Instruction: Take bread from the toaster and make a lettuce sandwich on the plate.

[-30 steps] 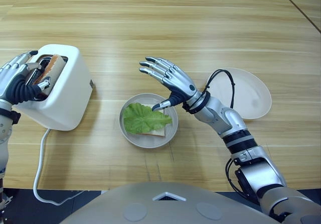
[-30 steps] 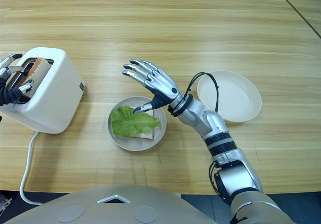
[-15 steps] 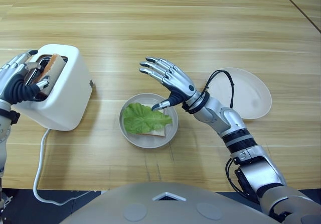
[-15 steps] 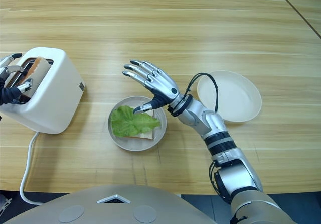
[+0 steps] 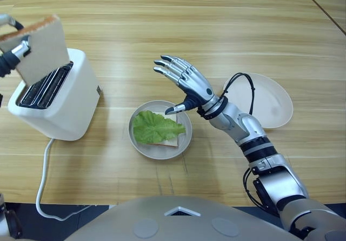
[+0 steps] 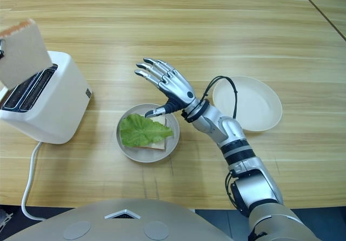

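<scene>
A white toaster (image 5: 57,103) stands at the left of the wooden table, its slots empty. My left hand (image 5: 10,57) is shut on a slice of bread (image 5: 40,49), held up in the air just above the toaster. A grey plate (image 5: 160,150) in the middle holds a bread slice (image 5: 169,141) with a green lettuce leaf (image 5: 154,126) on top. My right hand (image 5: 185,81) hovers open over the plate's far right edge, fingers spread, thumb close to the lettuce.
An empty cream bowl (image 5: 273,107) sits to the right of my right arm. The toaster's white cord (image 5: 42,181) runs down toward the table's near edge. Bare wood stretches across the far half of the table.
My left hand has pulled the bread slice up out of the toaster slot into the air. My right hand has lifted slightly and shifted a little right.
</scene>
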